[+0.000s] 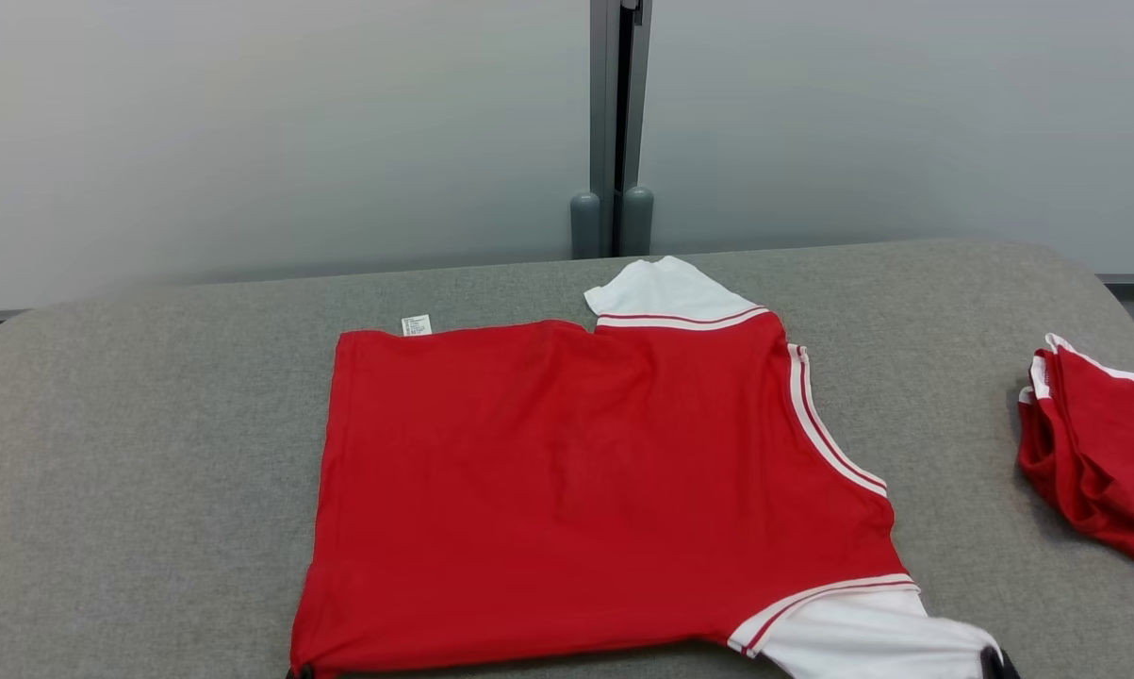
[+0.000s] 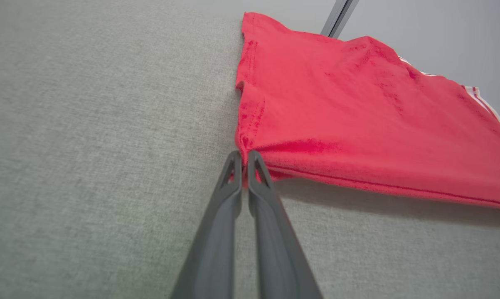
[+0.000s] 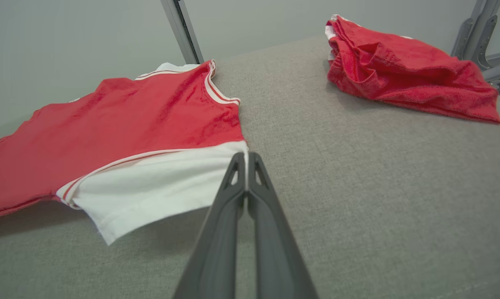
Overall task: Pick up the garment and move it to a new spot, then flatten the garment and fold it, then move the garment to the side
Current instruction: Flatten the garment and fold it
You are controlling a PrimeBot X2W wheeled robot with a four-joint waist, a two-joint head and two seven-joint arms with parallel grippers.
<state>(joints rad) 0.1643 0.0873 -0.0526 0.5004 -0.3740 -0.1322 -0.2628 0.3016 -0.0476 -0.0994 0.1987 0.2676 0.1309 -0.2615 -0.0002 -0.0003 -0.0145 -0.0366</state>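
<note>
A red garment point(image 1: 576, 490) with white sleeves and striped trim lies spread on the grey table point(image 1: 133, 471), its near edge lifted a little. My left gripper point(image 2: 244, 160) is shut on the garment's point(image 2: 358, 116) near red hem corner, and its tips peek in at the head view's bottom edge point(image 1: 301, 672). At the other end my right gripper point(image 3: 246, 160) is shut on the edge of the white sleeve point(image 3: 150, 187), with its tip at the lower right point(image 1: 998, 665). The cloth hangs slightly above the table between the two grips.
A second red garment point(image 1: 1099, 443) lies crumpled at the table's right edge, also in the right wrist view point(image 3: 407, 70). A grey post point(image 1: 614, 123) stands behind the table against a pale wall. Bare table surface lies to the left.
</note>
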